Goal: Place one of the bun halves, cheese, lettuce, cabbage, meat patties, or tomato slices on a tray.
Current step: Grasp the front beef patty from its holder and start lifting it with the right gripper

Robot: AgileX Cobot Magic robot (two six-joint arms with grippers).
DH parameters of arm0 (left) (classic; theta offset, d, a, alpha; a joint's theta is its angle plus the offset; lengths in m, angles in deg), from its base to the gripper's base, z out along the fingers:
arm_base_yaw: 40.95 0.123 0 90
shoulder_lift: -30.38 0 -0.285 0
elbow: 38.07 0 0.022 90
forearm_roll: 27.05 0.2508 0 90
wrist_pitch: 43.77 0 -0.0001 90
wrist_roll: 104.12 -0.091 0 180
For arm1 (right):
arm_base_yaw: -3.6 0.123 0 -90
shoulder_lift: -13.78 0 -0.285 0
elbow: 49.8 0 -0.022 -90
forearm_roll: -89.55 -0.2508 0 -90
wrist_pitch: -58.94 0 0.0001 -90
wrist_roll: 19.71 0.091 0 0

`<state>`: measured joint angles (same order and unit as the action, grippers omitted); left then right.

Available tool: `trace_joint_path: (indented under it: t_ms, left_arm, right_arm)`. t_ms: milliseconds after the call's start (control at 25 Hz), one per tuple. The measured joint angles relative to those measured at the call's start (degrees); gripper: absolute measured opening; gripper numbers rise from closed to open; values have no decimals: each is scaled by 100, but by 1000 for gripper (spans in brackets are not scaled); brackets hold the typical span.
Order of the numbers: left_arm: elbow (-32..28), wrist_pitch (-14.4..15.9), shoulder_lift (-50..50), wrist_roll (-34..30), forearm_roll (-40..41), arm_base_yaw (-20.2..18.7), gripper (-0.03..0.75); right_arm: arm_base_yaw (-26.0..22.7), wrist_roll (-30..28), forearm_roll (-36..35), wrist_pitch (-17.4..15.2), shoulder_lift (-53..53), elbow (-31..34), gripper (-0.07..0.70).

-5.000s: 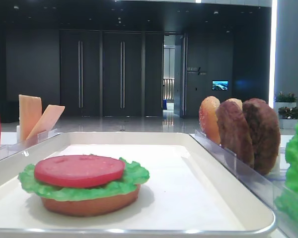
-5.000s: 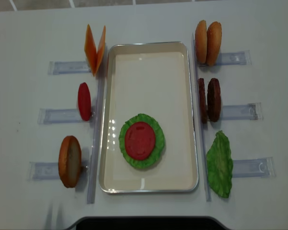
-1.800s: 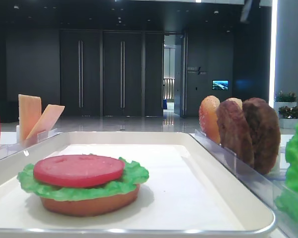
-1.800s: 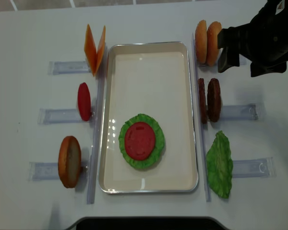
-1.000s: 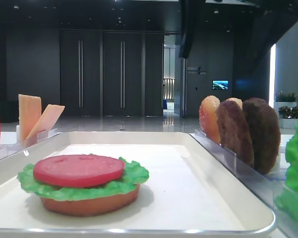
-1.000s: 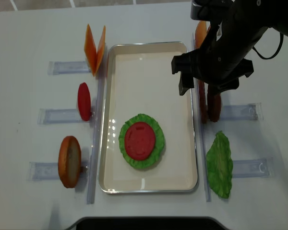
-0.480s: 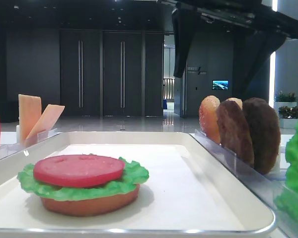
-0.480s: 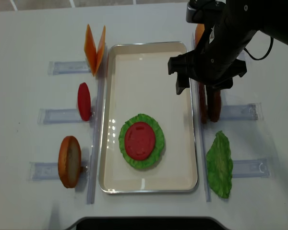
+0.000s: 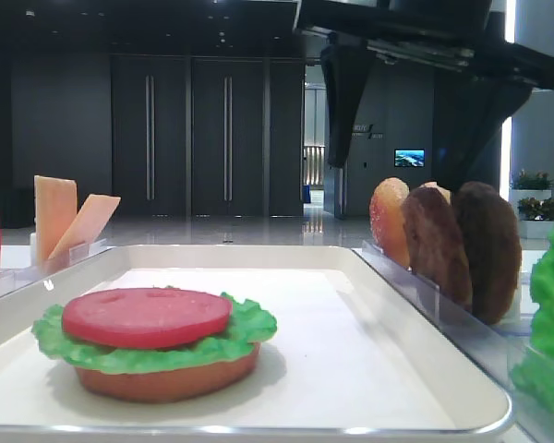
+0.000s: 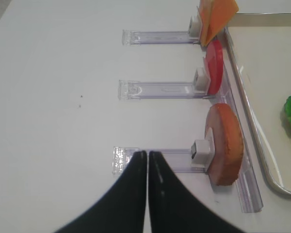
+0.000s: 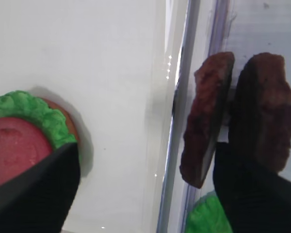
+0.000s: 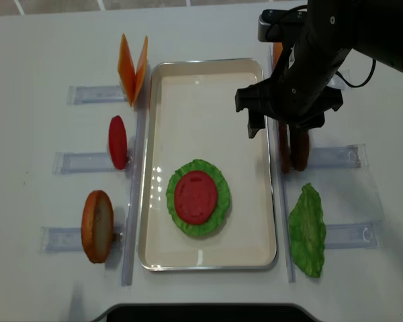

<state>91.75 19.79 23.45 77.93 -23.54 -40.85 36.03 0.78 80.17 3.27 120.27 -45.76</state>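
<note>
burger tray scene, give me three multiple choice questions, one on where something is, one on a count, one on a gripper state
1. Where is the tomato slice on the tray?
A. on bare tray floor
B. on the lettuce leaf
C. against the rim

2. How many meat patties stand in the rack right of the tray?
A. one
B. two
C. three

3. How is the right gripper?
A. open above the patties
B. shut on a patty
C. shut on a bun

Answers:
1 B, green frill rings the red disc in the overhead view.
2 B, the right wrist view shows two brown discs on edge.
3 A, its fingers stand wide apart, holding nothing.
</note>
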Motion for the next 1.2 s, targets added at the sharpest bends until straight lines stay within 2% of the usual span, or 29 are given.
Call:
trace_joint_path:
  t_ms: [440, 1000, 1200]
  left_arm:
    - [0, 0, 0, 0, 0, 0, 0]
    - [0, 0, 0, 0, 0, 0, 0]
    - [0, 0, 0, 0, 0, 0, 0]
  right_arm:
    - [0, -11, 122, 120, 142, 0, 538]
    - [0, 112, 469, 117, 355, -5, 538]
    - [4, 278, 753, 87, 355, -5, 505]
